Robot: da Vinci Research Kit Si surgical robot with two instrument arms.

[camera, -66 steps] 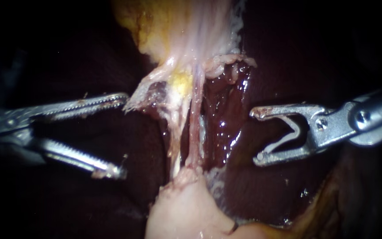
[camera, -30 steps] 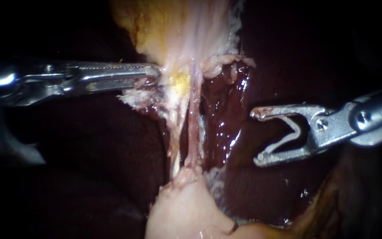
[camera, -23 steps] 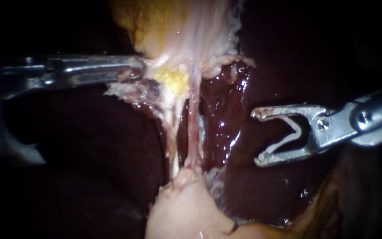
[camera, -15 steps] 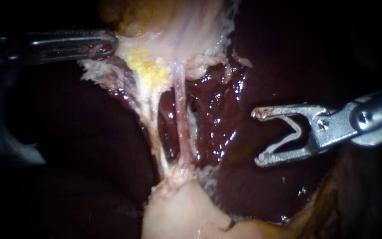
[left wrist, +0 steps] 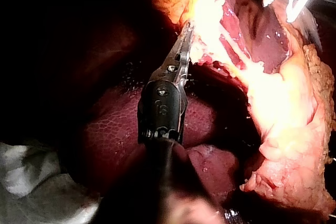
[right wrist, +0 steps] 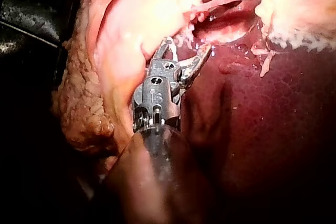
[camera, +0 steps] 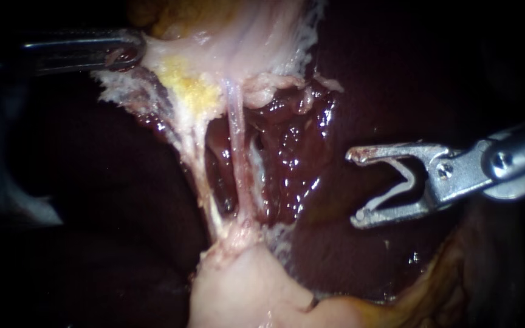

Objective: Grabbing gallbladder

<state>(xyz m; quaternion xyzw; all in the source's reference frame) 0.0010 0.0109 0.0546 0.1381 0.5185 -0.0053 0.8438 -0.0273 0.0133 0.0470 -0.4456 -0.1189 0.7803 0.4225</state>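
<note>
**Endoscope view.** The left instrument (camera: 127, 54) enters at upper left. Its end effector is closed, both jaws clamped on the frayed pale edge of the gallbladder (camera: 238, 30), which occupies the upper centre of the field. A whitish tube (camera: 199, 176) and a pink tube (camera: 238, 158) run taut from the gallbladder down to a pale tissue mass (camera: 238, 291), crossing the dark, glistening liver (camera: 299, 152). The right instrument (camera: 355, 185) lies well apart at right, over the liver. Its end effector stands wide, with a white V-shaped clip (camera: 390, 195) seated between the jaws and touching both.
</note>
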